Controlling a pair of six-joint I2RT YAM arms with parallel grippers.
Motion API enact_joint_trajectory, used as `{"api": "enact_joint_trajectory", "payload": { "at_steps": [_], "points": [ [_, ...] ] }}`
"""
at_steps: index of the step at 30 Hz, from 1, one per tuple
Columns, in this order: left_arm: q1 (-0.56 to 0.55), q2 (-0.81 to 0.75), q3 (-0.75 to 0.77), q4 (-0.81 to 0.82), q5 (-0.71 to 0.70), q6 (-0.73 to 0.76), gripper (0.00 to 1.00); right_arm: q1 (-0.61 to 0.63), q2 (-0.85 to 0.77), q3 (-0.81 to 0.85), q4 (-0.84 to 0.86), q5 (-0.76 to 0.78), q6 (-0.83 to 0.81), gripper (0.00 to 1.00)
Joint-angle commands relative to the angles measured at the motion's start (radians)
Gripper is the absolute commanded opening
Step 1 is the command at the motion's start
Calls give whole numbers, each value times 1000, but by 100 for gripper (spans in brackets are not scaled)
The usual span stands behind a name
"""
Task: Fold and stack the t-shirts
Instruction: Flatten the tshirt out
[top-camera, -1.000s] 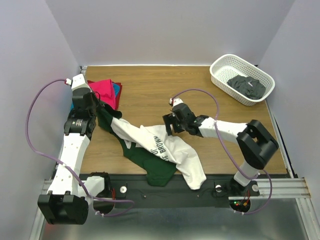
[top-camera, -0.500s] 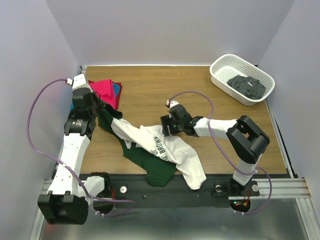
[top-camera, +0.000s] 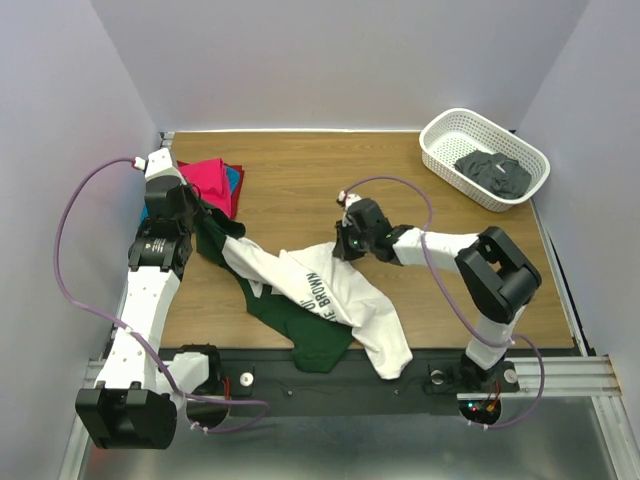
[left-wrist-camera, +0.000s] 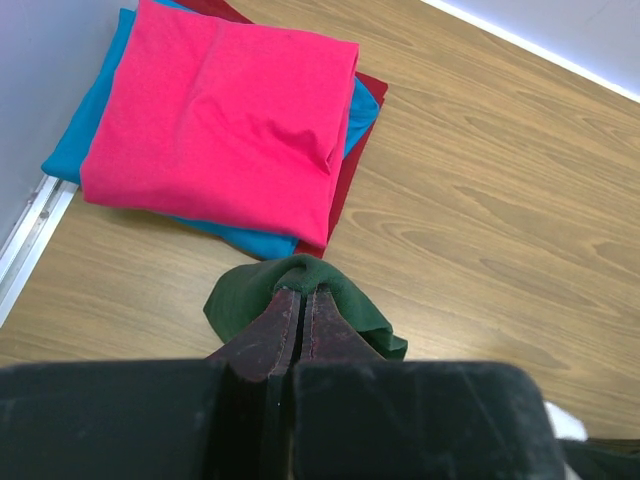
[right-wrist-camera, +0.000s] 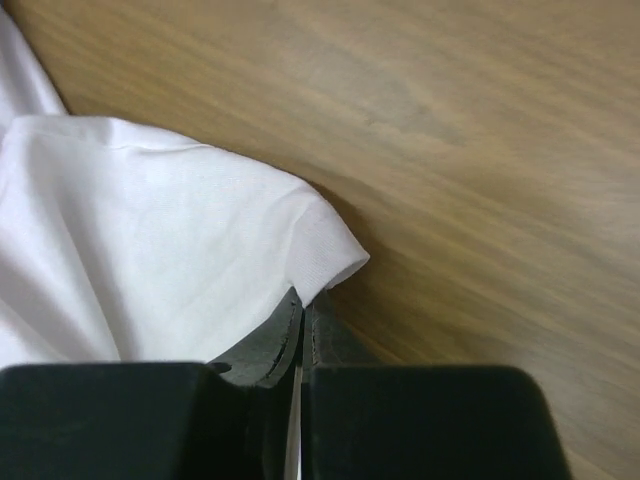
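Two closed grips on the white t-shirt (top-camera: 330, 290) — left gripper (left-wrist-camera: 300, 297) pinching its green sleeve (left-wrist-camera: 238, 292) beside the far-left-corner stack (left-wrist-camera: 220, 130), right gripper (right-wrist-camera: 302, 302) pinching a white edge. Spreading step, by the look of it; next calls for drawing apart, flat.

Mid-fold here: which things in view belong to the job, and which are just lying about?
Job: white-and-green t-shirt; folded stack of magenta, blue and red shirts.
Seemingly part of the job too, not just lying about: white basket; dark cloth inside it.

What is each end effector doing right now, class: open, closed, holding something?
Left end effector: closed on the green sleeve of the white shirt.
Right end effector: closed on the white shirt's edge.
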Motion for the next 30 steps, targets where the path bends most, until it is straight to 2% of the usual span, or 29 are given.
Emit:
{"api": "enact_joint_trajectory", "payload": {
  "at_steps": [1,4,10,12,15,21,25,28,29,30],
  "points": [
    [6,-34,-3,47,-18,14,0,-95,-154,7,53,15,-35,0],
    [6,-42,-4,50,-26,13,0,-120,-339,-49,30,134,-89,0],
    [6,-39,-10,54,-4,16,0,-123,-510,-149,-27,279,-136,0],
    [6,-27,-10,56,14,18,0,-123,-523,-194,-75,329,-129,0],
    [6,-2,-10,54,48,25,0,-123,-500,-231,-95,328,-104,0],
    [6,44,-4,33,65,30,0,-123,-421,-316,-100,282,-38,0],
    [6,42,-4,34,63,28,0,-123,-403,-318,-105,225,-23,1],
    [6,44,-6,34,62,28,0,-123,-386,-301,-105,231,-17,20],
    [6,44,-6,36,62,28,0,-121,-378,-281,-105,222,-17,39],
    [6,45,-6,34,63,28,0,-121,-366,-271,-105,218,-15,50]
  ]
}}
